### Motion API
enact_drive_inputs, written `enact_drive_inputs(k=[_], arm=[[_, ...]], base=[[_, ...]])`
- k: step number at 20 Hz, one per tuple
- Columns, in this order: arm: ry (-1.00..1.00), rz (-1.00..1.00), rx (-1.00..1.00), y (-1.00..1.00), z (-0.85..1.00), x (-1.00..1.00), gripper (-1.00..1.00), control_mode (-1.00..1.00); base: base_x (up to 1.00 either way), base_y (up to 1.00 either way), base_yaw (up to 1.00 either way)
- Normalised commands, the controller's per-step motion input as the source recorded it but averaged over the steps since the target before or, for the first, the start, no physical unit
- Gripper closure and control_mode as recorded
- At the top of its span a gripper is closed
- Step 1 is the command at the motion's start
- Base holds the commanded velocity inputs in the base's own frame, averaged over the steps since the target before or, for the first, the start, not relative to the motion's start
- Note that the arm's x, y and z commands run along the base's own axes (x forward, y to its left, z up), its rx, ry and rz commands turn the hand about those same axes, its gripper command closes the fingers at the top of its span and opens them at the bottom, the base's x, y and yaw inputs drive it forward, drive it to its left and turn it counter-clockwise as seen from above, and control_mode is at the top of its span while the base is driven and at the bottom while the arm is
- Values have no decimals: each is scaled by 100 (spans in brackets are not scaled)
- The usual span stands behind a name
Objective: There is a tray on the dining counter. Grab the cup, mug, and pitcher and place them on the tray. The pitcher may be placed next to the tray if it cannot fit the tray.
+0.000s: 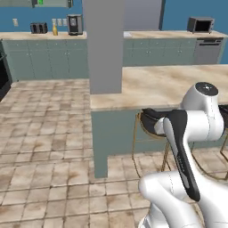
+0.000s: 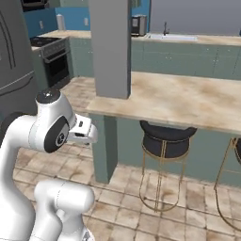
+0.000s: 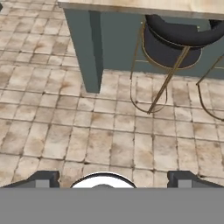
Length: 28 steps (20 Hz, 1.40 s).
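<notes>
The dining counter (image 1: 169, 84) is a beige marble slab on a grey-green base, stretching to the right ahead of me (image 2: 183, 101). The stretch of it in view is bare. In the hand view its edge (image 3: 144, 6) runs along the top. My gripper (image 3: 113, 179) hangs low over the tiled floor in front of the counter base, open, its two dark fingertips (image 3: 41, 179) far apart with nothing between them. A small amber bottle stands on the far back counter beside a toaster. The tray, the cup, the mug and the pitcher are out of view.
A grey pillar (image 1: 104, 44) rises from the dining counter's left end. Black stools with gold legs (image 2: 167, 139) are tucked under the overhang, one straight ahead of the hand (image 3: 175, 37). A stove (image 2: 52, 61) and fridge (image 2: 14, 56) stand at the left. Open tiled floor lies to the left.
</notes>
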Motion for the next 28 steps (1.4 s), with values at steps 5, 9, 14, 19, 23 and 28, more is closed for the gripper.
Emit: enact_drive_inputs(k=[5,9,14,19,23,28], arm=[[0,0,0,0,0,0,-100,100],[0,0,0,0,0,0,-100,100],[0,0,0,0,0,0,-100,100],[0,0,0,0,0,0,-100,100],[0,0,0,0,0,0,-100,100],[0,0,0,0,0,0,-100,100]], base=[[14,100,0],[16,100,0],[33,100,0],[69,100,-2],[98,100,-2],[100,100,-8]])
